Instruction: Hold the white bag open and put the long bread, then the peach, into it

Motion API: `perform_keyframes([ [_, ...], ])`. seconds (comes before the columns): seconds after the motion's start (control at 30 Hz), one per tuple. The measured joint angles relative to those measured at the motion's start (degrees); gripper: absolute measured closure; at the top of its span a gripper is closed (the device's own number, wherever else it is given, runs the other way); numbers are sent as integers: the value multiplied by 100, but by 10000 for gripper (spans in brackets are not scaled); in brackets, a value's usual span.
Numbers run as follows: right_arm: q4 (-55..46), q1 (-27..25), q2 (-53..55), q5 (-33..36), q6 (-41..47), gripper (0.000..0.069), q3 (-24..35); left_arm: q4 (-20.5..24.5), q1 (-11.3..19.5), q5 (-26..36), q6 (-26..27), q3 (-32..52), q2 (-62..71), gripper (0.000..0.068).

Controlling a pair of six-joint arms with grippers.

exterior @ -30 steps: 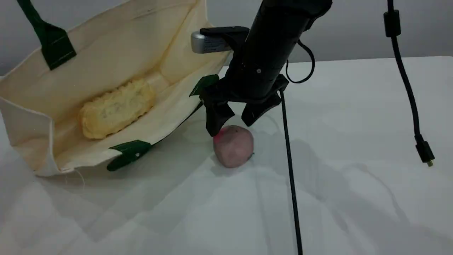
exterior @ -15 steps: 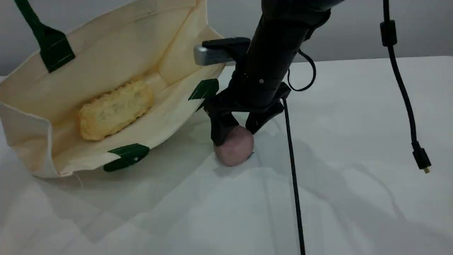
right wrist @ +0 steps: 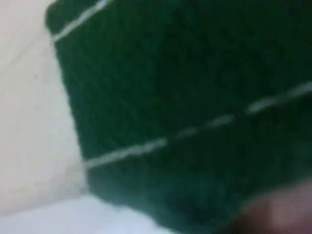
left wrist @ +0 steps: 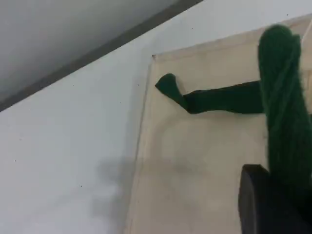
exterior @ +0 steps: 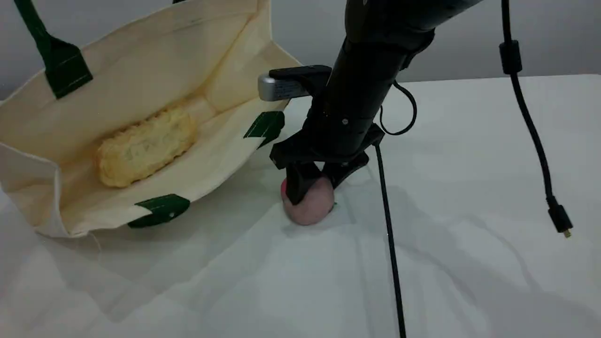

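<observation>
The white bag [exterior: 141, 61] lies on its side with its mouth open toward me. Its dark green handle [exterior: 35, 33] is pulled up at the top left. The long bread [exterior: 145, 145] rests inside the bag. In the left wrist view my left gripper [left wrist: 278, 195] is shut on the green handle [left wrist: 282, 97] above the bag's cream side. The peach [exterior: 307, 211] sits on the table just right of the bag's mouth. My right gripper [exterior: 317, 188] has come down over it, one finger on each side, pressing it. The right wrist view shows a green strap patch [right wrist: 185, 112] very close.
A black cable [exterior: 387, 234] hangs down just right of the right gripper. A second cable ends in a plug [exterior: 558, 218] at the far right. The white tablecloth [exterior: 469, 164] is wrinkled in front.
My right gripper has dropped from just above the peach down around it, and its fingers have drawn in against it. The bag has shifted slightly left.
</observation>
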Motion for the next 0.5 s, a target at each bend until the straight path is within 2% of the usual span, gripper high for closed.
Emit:
perform_keyframes([
  [0.33,-150,-131,-14,372,52,345,-5,0,0,0,0,0,0,595],
  [0.5,-753,-367,-350,815,316,345,13,-38,0,0,24,0,0,595],
])
